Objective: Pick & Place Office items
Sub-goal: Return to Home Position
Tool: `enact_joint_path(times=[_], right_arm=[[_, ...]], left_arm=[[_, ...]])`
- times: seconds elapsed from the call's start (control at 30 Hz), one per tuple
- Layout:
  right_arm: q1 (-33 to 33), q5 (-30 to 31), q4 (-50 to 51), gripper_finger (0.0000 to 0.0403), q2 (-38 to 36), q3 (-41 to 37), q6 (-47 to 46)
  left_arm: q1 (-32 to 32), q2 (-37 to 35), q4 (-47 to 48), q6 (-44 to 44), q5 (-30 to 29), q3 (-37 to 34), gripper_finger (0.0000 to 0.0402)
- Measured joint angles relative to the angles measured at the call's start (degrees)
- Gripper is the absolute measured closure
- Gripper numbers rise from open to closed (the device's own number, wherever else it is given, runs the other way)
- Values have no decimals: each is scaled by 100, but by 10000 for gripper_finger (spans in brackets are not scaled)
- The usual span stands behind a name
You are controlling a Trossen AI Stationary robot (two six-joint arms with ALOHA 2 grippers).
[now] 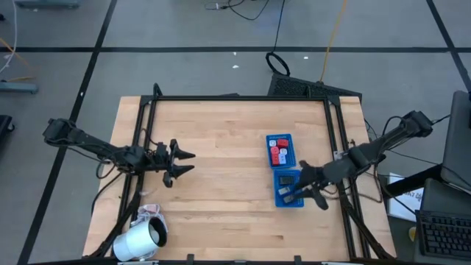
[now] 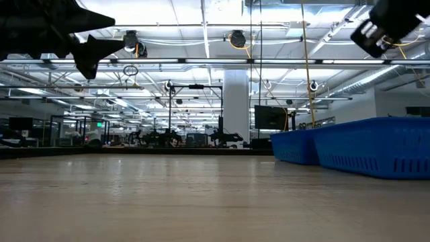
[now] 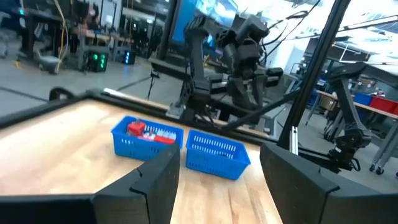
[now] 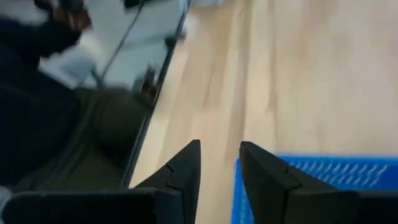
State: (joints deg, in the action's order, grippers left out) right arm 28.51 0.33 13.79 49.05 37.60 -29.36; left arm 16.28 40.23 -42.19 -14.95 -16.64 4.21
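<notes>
The jaws of the right gripper (image 4: 219,144) stand a narrow gap apart with nothing between them. In the high view they hang at the right edge of the lower blue bin (image 1: 290,203), right of centre in the frame. That bin holds a dark piece and light ones, and the upper blue bin (image 1: 269,140) touching it holds red and white pieces (image 1: 277,153). No loose piece shows on the bare wooden surface (image 1: 221,199), so the sorting looks finished and the step in hand is likely the retreat to rest. The left gripper (image 1: 190,163) hovers left of centre with its jaws wide apart and empty, well away from both bins. A white roll (image 1: 140,240) lies at the lower left corner. The next move probably calls for the right arm to fold back toward the right side, as it is already clear of the bin wall.
</notes>
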Motion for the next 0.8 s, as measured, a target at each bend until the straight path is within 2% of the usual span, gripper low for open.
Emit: enact_joint_path(times=[0.2, 0.37, 0.43, 0.6, 0.67, 0.8], right_arm=[[-2, 1041, -114, 304, -578, 0, 467], [-2, 1194, 378, 301, -912, 0, 541], [0, 1448, 492, 301, -1157, 0, 700], [-4, 1936, 609, 300, -1852, -37, 1047], [-4, 1959, 620, 301, -2113, -131, 1148], [-4, 2383, 626, 301, -2653, -445, 1100]], left_arm=[[-132, -338, 122, 343, -1, 2, 176], [-308, -622, 731, 312, 2, 2, 176], [-398, -781, 961, 204, 37, 2, 176], [-645, -1582, 1653, 267, 400, 2, 176], [-736, -1945, 2104, 281, 414, 2, 176], [-885, -2727, 2981, 256, 364, 2, 176]])
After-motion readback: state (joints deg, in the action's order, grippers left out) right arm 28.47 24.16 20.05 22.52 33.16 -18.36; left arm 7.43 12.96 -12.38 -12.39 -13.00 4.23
